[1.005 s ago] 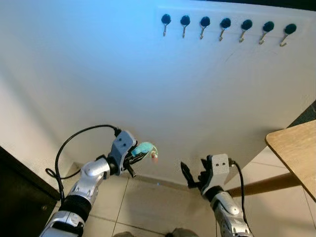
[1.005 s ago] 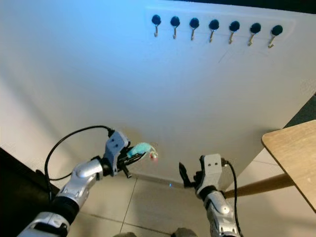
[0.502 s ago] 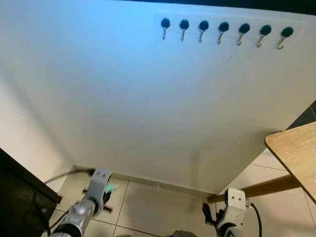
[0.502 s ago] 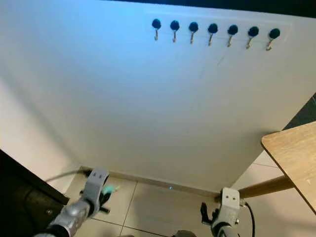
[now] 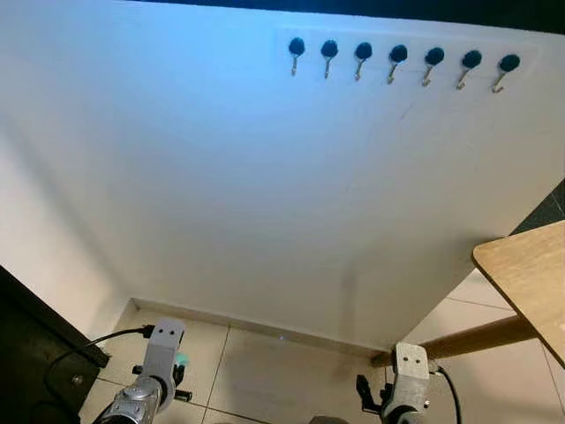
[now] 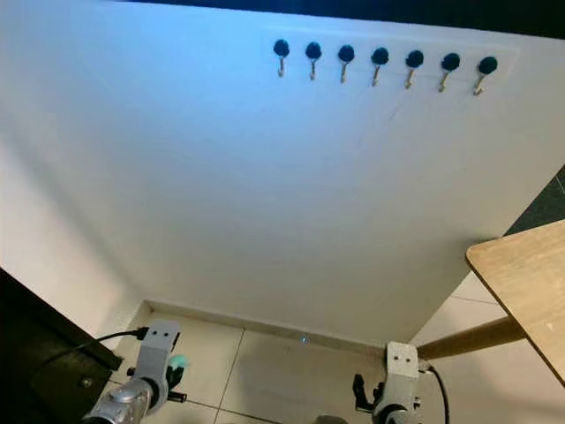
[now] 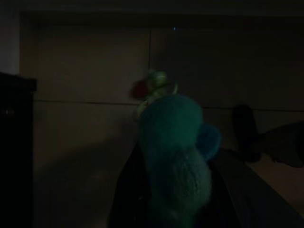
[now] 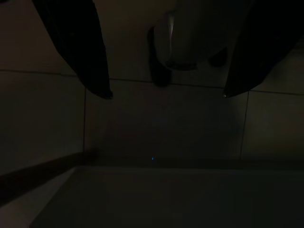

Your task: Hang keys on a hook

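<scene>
A row of several black-knobbed hooks (image 5: 398, 58) runs along the top of the white wall, far above both arms. My left gripper (image 5: 179, 369) hangs low at the bottom left, shut on the keys. Their teal fuzzy keychain (image 7: 175, 152) sits between the fingers in the dark left wrist view, with the key ring (image 7: 160, 86) and a small red tag beyond it. My right gripper (image 8: 166, 95) hangs low at the bottom right, open and empty, its fingers (image 8: 78, 47) spread over the floor tiles.
A wooden table (image 5: 528, 274) with a slanting leg (image 5: 468, 339) juts in at the right. A dark cabinet (image 5: 31, 349) stands at the lower left. Pale floor tiles (image 5: 274, 371) meet the wall's baseboard below the arms.
Both arms have dropped somewhat lower before the wall. The left gripper still holds the teal keychain. The view has shifted slightly.
</scene>
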You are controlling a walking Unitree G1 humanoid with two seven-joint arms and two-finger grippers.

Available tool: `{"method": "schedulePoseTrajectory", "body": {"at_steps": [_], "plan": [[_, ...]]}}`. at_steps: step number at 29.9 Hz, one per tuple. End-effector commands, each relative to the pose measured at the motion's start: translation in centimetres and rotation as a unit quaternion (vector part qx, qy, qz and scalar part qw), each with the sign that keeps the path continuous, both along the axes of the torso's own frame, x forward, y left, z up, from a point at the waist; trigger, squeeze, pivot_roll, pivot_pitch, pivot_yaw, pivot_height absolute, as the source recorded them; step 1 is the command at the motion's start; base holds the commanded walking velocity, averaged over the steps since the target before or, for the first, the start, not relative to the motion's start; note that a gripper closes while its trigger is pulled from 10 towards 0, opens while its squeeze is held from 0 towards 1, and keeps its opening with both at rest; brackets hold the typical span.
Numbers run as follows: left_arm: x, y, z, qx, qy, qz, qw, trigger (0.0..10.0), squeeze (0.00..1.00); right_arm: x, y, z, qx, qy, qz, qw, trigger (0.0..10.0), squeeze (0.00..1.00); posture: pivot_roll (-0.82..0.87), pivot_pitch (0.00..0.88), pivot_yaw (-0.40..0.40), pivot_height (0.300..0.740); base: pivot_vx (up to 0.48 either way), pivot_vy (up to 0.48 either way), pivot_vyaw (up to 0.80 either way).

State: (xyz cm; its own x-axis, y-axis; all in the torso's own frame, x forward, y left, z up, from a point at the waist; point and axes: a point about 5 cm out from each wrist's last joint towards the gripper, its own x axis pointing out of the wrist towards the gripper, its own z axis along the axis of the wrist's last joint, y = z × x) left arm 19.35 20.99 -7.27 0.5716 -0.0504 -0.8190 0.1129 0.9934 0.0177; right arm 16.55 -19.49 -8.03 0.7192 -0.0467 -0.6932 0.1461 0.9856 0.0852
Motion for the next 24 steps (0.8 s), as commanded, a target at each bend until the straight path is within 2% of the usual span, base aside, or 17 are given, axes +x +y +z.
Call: {"method": "schedulePoseTrajectory", "body": {"at_steps": [1, 2, 3, 4, 5, 6, 8, 17, 24], "plan": [[-0.5, -0.4, -0.4, -0.005, 0.003, 0.022, 1.0, 10.0, 0.0, 0.3, 0.5, 0.1, -0.01, -0.002, 0.05, 0.999, 10.0, 0.0, 0.04, 0.032, -0.024, 0.74, 0.0, 0.0, 0.0], [-0.5, -0.4, -0.4, -0.005, 0.003, 0.022, 1.0, 10.0, 0.0, 0.3, 0.5, 0.1, -0.01, -0.002, 0.05, 0.999, 10.0, 0.0, 0.04, 0.032, -0.024, 0.74, 0.0, 0.0, 0.0], [-0.5, -0.3, -0.4, -0.003, -0.002, 0.029, 1.0, 10.0, 0.0, 0.7, 1.1, 0.2, -0.015, -0.004, 0.092, 0.996, 10.0, 0.0, 0.04, 0.031, -0.031, 0.74, 0.0, 0.0, 0.0], [-0.5, -0.3, -0.4, -0.003, -0.002, 0.029, 1.0, 10.0, 0.0, 0.7, 1.1, 0.2, -0.015, -0.004, 0.092, 0.996, 10.0, 0.0, 0.04, 0.031, -0.031, 0.74, 0.0, 0.0, 0.0], [-0.6, -0.3, -0.5, 0.002, -0.003, 0.035, 0.999, 10.0, 0.0, 1.0, 1.6, 0.2, -0.023, -0.003, 0.126, 0.992, 10.0, 0.0, 0.04, 0.032, -0.033, 0.74, 0.0, 0.0, 0.0], [-0.6, -0.3, -0.5, 0.002, -0.003, 0.035, 0.999, 10.0, 0.0, 1.0, 1.6, 0.2, -0.023, -0.003, 0.126, 0.992, 10.0, 0.0, 0.04, 0.032, -0.033, 0.74, 0.0, 0.0, 0.0], [-0.8, -0.3, -0.6, 0.006, 0.001, 0.039, 0.999, 10.0, 0.0, 1.3, 2.4, 0.3, -0.037, -0.005, 0.169, 0.985, 10.0, 0.0, 0.05, 0.034, -0.036, 0.74, 0.0, 0.0, 0.0], [-1.0, -0.5, -0.8, 0.008, 0.006, 0.038, 0.999, 10.0, 0.0, 1.1, 2.6, 0.1, -0.039, -0.002, 0.181, 0.983, 10.0, 0.0, 0.05, 0.037, -0.032, 0.74, 0.0, 0.0, 0.0], [-1.1, -1.0, -0.9, 0.003, 0.001, 0.034, 0.999, 10.0, 0.0, -0.3, 2.0, -0.5, -0.041, 0.024, 0.159, 0.986, 10.0, 0.0, 0.04, 0.042, -0.036, 0.74, 0.0, 0.0, 0.0]]}}
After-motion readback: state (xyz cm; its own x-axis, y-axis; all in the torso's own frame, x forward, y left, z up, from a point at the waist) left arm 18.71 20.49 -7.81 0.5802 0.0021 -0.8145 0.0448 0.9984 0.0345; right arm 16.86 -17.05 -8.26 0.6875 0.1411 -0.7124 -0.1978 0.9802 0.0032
